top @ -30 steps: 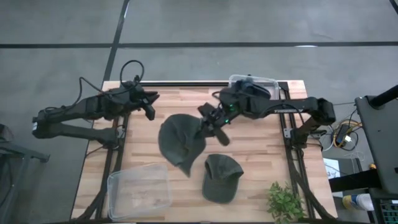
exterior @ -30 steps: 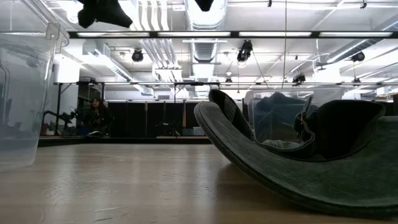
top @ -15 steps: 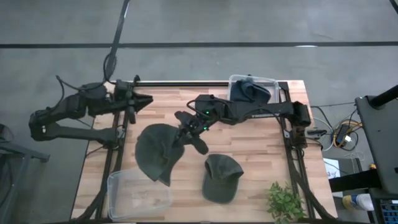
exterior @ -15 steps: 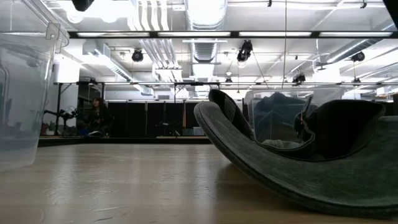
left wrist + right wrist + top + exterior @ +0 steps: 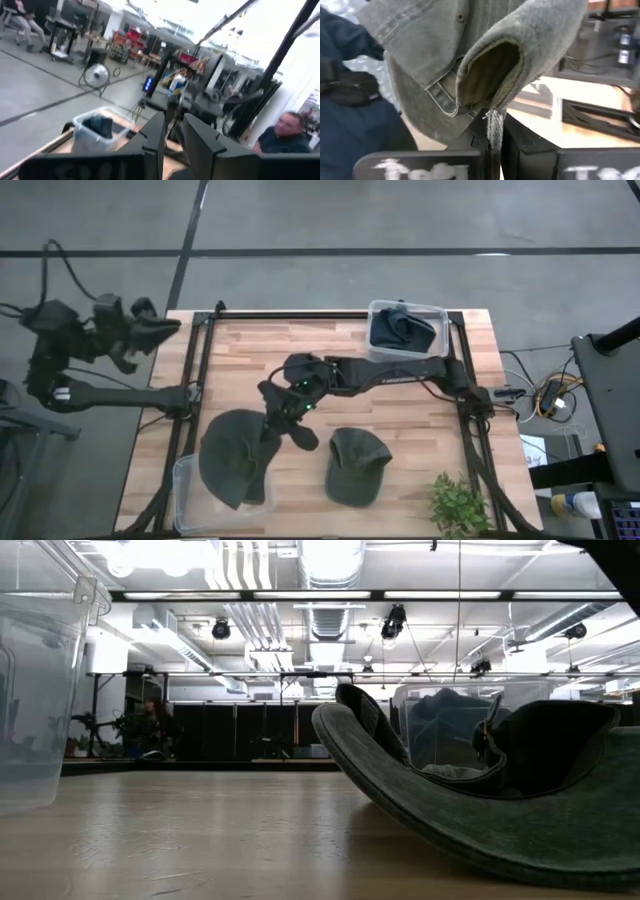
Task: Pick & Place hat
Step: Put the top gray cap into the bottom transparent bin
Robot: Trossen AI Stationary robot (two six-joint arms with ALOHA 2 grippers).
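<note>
A grey-green hat (image 5: 235, 465) hangs from my right gripper (image 5: 272, 425) above the far part of a clear bin (image 5: 190, 505) at the table's near left corner. That gripper is shut on it. The right wrist view shows the same hat (image 5: 470, 55) filling the picture in front of the fingers. A second grey-green hat (image 5: 355, 465) lies flat on the wood near the front edge, and it also looms large in the low view (image 5: 500, 810). My left gripper (image 5: 165, 327) is drawn back past the table's left edge. It stands open by a narrow gap with nothing between its fingers (image 5: 155, 135). My right gripper pinches a folded edge of the hat's rim (image 5: 492, 117) between its two fingers, where a frayed strip hangs down. The fingers reach in nearly level from the table's right side. The hat hangs below and beyond them, slack, over the bin; whether it touches the bin I cannot tell.
A second clear bin (image 5: 405, 328) at the far right holds a dark blue hat. A small green plant (image 5: 460, 505) stands at the near right corner. Black rails (image 5: 205, 380) run along the table's left and right sides. Bare wood lies in the middle.
My right gripper has carried the hat from the table's middle toward the left and near edges, until it hangs over the clear bin. My left arm has pulled back off the table's left edge and risen. The second hat has stayed where it was.
</note>
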